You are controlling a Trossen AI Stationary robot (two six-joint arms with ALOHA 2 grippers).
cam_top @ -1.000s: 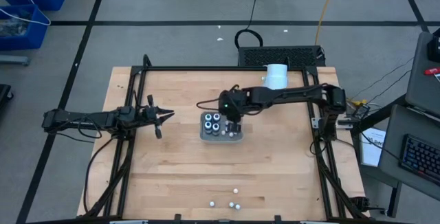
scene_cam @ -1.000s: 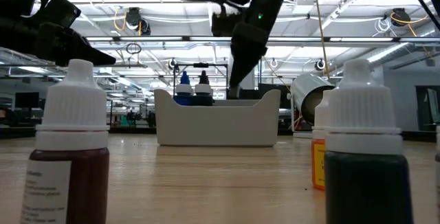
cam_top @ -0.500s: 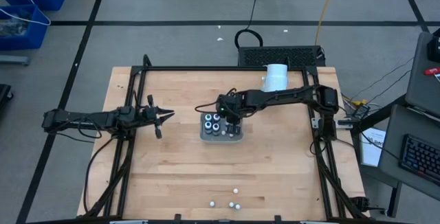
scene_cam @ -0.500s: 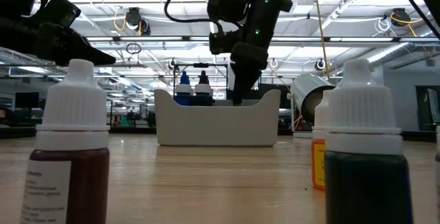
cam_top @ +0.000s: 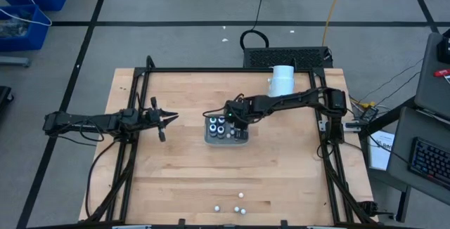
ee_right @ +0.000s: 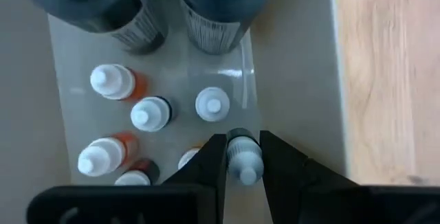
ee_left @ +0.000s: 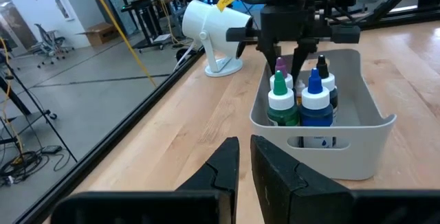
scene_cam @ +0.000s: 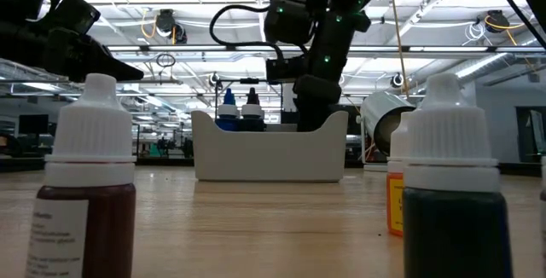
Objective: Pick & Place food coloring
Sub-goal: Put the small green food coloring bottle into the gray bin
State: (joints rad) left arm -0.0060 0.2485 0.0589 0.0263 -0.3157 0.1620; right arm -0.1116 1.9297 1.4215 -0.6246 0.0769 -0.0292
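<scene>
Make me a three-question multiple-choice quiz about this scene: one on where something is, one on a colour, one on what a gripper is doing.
1. Where is the right gripper?
A. Over the white tray
B. At the table's front edge
C. Beside the white cylinder

2. What colour is the left-most tall bottle in the left wrist view?
A. Red
B. Green
C. Yellow

3. What are the right gripper's fingers doing?
A. Spread wide over bare wood
B. Closed around a small bottle
C. Gripping the tray's rim

Answers: 1 A, the arm ends above the tray. 2 B, green body, white cap. 3 B, the bottle's cap sits between them.
</scene>
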